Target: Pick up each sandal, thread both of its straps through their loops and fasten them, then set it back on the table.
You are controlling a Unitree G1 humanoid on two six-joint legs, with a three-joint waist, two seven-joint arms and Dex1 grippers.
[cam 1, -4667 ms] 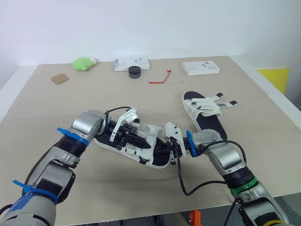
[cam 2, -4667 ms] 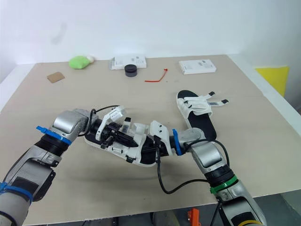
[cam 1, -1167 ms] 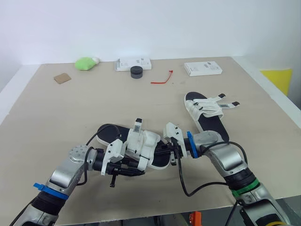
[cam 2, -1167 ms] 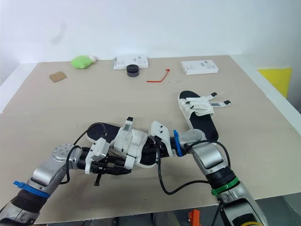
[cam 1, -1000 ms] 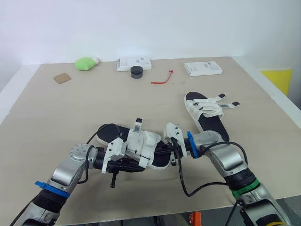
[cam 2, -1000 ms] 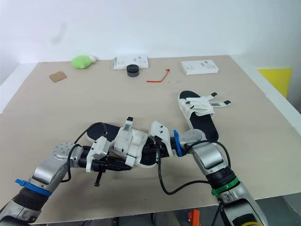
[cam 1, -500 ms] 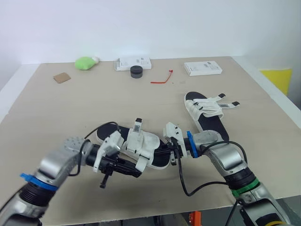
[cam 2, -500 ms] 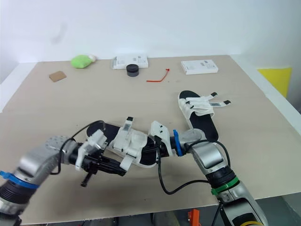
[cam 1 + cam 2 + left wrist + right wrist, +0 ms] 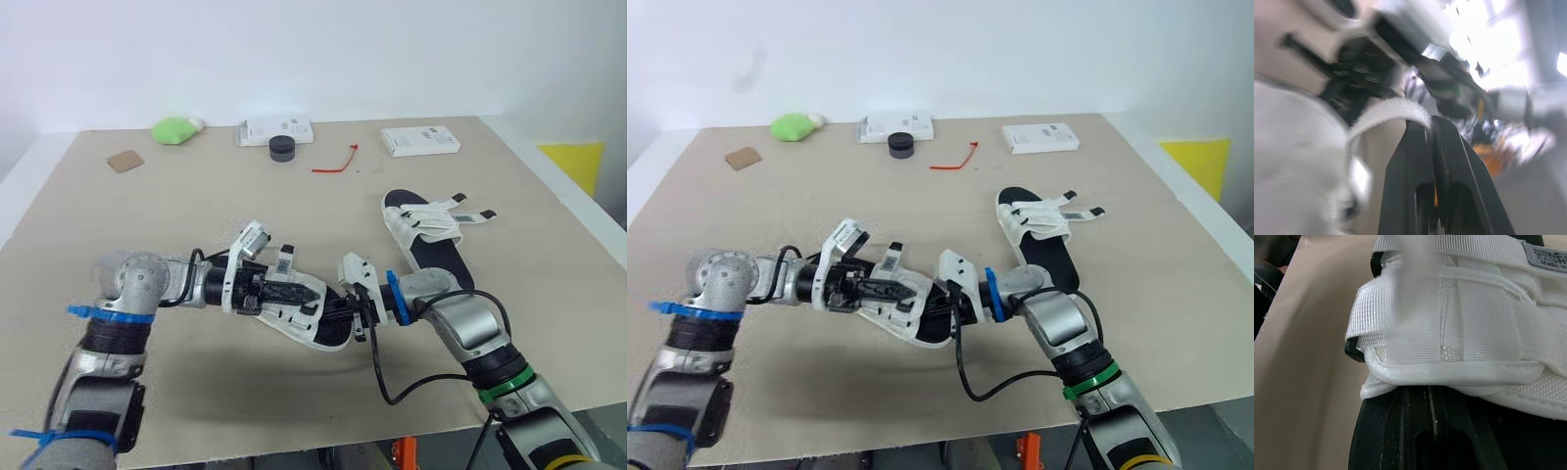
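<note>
Two arms meeting at sandal (image 9: 306, 331), left end effector (image 9: 315, 291) closed, right end effector (image 9: 1431, 394) closed — on insole (image 9: 1375, 433).

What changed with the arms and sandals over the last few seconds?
The left gripper had drawn back to the near side of the held sandal. Its arm has now swung out to the left, and the gripper lies across the sandal's top, shut at a white strap. The right gripper stays at the sandal's end. The other sandal, straps loose, has not moved.
</note>
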